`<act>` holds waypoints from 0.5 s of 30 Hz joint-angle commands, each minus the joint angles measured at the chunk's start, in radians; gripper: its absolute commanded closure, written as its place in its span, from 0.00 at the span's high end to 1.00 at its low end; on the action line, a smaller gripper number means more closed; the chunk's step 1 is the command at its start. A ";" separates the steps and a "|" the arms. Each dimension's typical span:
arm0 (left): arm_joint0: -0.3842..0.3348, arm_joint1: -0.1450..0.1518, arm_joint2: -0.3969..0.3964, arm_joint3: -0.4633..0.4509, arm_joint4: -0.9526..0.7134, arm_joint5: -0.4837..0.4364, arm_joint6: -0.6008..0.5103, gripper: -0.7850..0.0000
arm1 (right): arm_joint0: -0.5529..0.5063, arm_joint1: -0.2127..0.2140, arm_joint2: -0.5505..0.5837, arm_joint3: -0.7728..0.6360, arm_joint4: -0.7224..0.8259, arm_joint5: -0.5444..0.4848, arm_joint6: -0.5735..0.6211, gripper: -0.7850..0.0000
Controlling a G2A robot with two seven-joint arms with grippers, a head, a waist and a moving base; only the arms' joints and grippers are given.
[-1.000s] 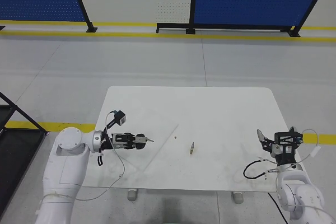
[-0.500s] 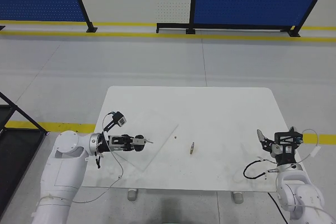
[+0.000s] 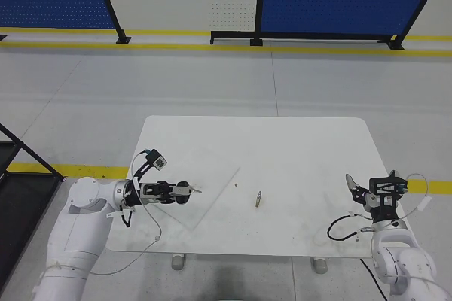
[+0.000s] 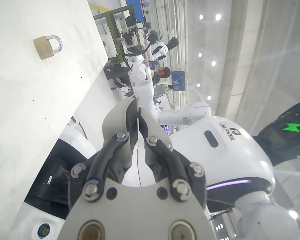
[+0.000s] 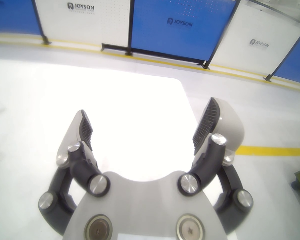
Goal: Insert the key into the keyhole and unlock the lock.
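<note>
Top view: left fingers (image 3: pixel 182 189), closed on a thin metal key (image 4: pixel 138 104), have drawn back leftward from the brass padlock (image 3: pixel 258 198); right fingers (image 5: pixel 216 118) stay open.

Top view high over table (image 3: pixel 309 150); wrist views close along it.

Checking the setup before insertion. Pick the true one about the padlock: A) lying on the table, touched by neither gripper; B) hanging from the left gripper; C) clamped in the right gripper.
A: the padlock lies on the table, apart from the left gripper shut on the key and the open right gripper.
</note>
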 commanded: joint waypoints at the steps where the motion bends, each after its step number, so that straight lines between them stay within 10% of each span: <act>1: 0.000 0.008 0.007 -0.001 -0.014 -0.004 0.000 0.00 | 0.000 0.000 0.000 0.000 0.000 0.000 0.000 1.00; 15: 0.000 0.010 0.008 -0.002 -0.017 -0.010 0.000 0.00 | 0.000 0.000 0.000 0.000 0.000 0.000 0.000 1.00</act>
